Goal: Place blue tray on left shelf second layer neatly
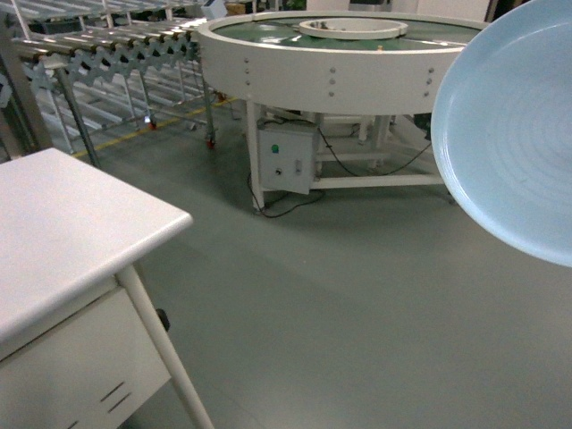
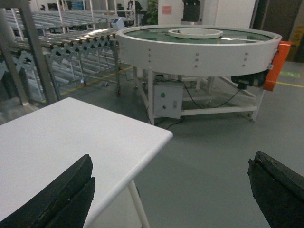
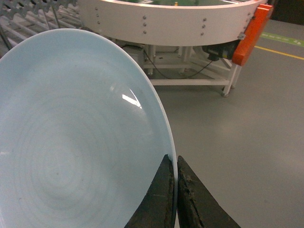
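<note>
Pinching the blue tray point(image 3: 71, 142) rim, right pincer point(image 3: 176, 190) appears only wrist-side; left pincer point(image 2: 171, 190) gapes wide

Blue tray point(image 3: 71, 137) on edge, rim pinched in the right tool point(image 3: 175, 190) — behind, a round white conveyor table point(image 3: 171, 21).

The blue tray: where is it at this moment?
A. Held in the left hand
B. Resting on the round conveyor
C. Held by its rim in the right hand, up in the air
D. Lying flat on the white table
C: the right wrist view shows the right hand pinched on the rim of the blue tray, which is tilted above the floor; the left hand is open and empty.
</note>
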`<state>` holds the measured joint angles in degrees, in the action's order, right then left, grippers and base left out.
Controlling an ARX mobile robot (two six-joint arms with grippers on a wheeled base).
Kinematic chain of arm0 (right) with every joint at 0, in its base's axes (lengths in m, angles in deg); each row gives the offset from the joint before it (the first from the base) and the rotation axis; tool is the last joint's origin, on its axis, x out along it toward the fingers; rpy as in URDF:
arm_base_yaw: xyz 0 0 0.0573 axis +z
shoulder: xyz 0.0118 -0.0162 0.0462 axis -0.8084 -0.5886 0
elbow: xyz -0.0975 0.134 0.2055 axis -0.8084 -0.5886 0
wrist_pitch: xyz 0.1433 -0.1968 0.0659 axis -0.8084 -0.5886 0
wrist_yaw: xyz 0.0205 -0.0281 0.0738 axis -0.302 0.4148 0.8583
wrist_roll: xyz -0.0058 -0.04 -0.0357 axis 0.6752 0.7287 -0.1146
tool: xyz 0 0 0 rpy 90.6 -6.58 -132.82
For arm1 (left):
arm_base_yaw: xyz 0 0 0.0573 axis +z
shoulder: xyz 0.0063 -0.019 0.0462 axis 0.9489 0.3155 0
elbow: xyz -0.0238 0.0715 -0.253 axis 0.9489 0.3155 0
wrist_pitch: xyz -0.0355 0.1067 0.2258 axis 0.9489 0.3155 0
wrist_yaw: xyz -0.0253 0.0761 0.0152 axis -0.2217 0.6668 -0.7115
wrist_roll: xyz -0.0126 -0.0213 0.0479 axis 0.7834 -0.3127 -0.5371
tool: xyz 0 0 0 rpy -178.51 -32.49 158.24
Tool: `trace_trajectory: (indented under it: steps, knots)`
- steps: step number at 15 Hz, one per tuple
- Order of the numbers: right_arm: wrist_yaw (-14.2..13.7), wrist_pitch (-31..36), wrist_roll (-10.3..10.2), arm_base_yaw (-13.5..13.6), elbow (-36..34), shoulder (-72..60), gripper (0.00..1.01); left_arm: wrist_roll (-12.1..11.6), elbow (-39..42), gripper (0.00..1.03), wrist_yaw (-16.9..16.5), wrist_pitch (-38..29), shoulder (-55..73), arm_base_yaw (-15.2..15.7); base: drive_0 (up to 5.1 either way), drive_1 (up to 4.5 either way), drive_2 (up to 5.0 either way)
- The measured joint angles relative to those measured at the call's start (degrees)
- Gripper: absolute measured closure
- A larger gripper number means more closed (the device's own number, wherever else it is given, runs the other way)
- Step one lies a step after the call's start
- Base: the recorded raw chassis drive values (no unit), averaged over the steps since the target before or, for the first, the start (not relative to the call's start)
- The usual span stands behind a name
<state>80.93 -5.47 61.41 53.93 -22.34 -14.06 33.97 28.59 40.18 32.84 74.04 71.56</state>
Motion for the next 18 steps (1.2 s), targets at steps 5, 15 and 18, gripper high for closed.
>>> trace_trajectory:
  steps: [5,15,18]
  knots:
    - [-0.02,0.00,0.00,0.00,0.00,0.00,0.99,0.00,0.00,0.05,0.02,0.07,0.00,0.00,2.4,-1.51,-5.5]
    - [-0.02,0.04,0.00,0.00,0.00,0.00,0.99,0.00,0.00,0.05,0.02,0.04,0.00,0.00,2.5,-1.43,-5.4]
    - [-0.02,0.09,0.00,0.00,0.00,0.07,0.99,0.02,0.00,0.05,0.07,0.13,0.00,0.00,2.5,-1.40,-5.4]
